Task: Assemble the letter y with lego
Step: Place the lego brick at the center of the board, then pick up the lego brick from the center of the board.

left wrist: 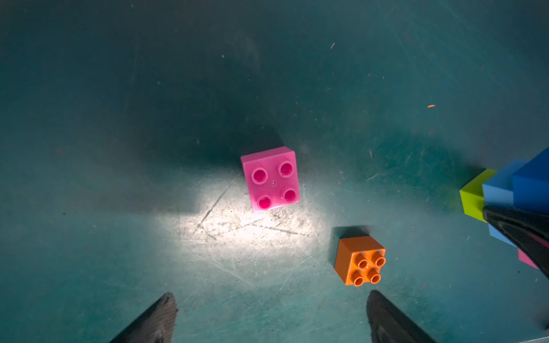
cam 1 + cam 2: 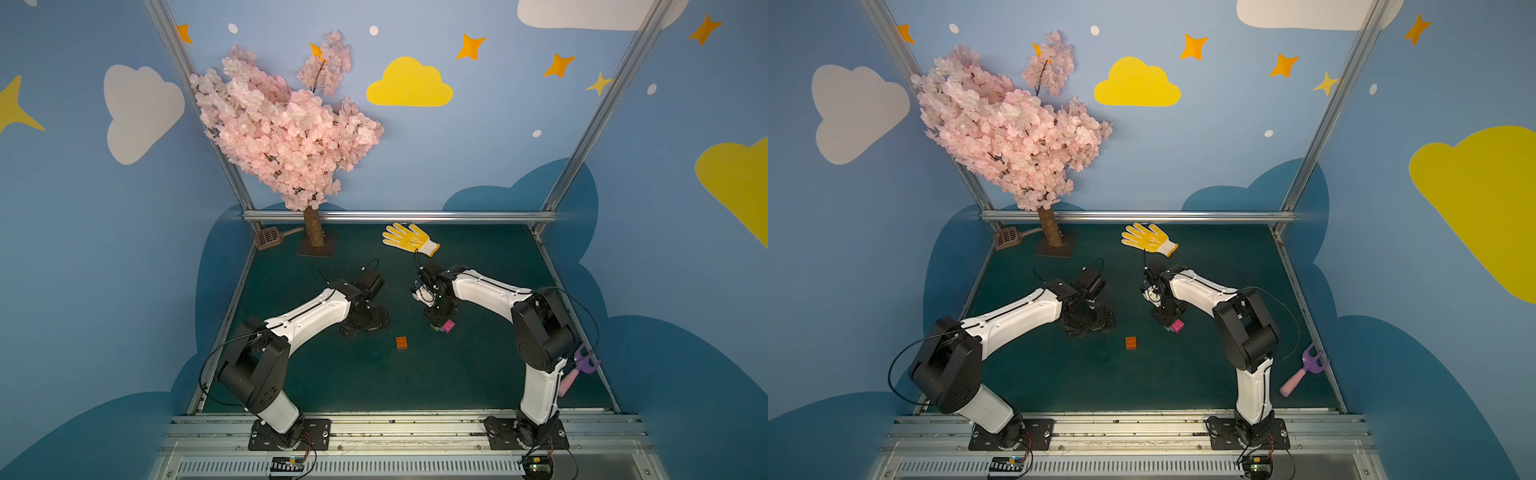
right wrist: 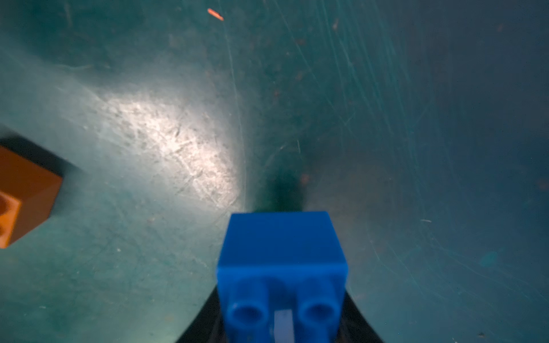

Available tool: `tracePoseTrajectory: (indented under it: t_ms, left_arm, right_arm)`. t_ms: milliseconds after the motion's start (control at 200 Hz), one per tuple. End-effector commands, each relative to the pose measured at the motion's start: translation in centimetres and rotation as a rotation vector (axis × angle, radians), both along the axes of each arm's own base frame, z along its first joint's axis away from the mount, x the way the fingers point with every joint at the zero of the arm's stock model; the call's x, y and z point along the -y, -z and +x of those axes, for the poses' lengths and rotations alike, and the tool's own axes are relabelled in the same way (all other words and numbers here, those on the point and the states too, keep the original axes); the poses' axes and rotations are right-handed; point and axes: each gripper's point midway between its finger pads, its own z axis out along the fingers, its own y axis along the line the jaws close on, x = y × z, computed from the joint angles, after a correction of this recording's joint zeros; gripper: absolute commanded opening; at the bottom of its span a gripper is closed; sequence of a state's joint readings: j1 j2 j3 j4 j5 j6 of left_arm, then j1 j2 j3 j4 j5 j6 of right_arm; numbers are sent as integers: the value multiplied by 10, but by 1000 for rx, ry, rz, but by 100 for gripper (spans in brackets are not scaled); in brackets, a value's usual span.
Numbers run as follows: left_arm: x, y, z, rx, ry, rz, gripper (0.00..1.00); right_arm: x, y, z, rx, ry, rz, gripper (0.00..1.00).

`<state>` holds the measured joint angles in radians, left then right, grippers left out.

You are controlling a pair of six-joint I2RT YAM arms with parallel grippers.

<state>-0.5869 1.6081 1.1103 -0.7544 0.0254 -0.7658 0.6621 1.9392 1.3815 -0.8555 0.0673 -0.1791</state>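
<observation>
Lego assembly is running past its midpoint on the green desk (image 2: 457,374), judging by how the pieces are lying. The right pincer (image 2: 436,321) is clamping a half-built letter y (image 2: 445,326) just right of the desk's centre. The right wrist view is showing its jaws pressing on either side of the blue brick (image 3: 282,246). The left wrist view is showing that brick sitting joined to a light-blue brick (image 1: 499,190) and a lime green brick (image 1: 475,194), with a sliver of a pink piece (image 1: 527,258) peeking out below. No view is making clear whether this cluster is resting on the desk or hanging just clear of it.

The left pincer (image 1: 271,297) is hovering with its jaws spread wide and gripping nothing. It is pointing down at a loose pink brick (image 1: 270,179) lying studs-up left of the desk's centre; the arm is hiding that brick in both top views. A loose orange brick (image 2: 401,342) is sitting studs-up near the centre, toward the front edge, apart from both pincers.

Four bricks are appearing joined and two are waiting. The loose pink and orange bricks are probably belonging on the lime green end, to finish the letter's second arm.
</observation>
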Motion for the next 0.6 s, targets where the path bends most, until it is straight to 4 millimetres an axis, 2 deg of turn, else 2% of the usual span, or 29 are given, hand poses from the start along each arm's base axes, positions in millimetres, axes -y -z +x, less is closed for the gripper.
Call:
tracePoseTrajectory:
  t_ms: [0,180,345,596]
  left_arm:
    - [-5,0,-2,-2,3,16,99]
    - [-5,0,-2,-3,-1,14,99]
    - [-4,3,-2,-9,-2,13,98]
    - [-5,5,-3,-14,-4,16,98]
  right_arm:
    - [1,10,-4,-26,6,-16,40]
    - [2,12,-3,-28,15,-15,38]
    - [1,13,-2,-32,21,-13,30]
    - [1,17,-4,-41,22,-20,30]
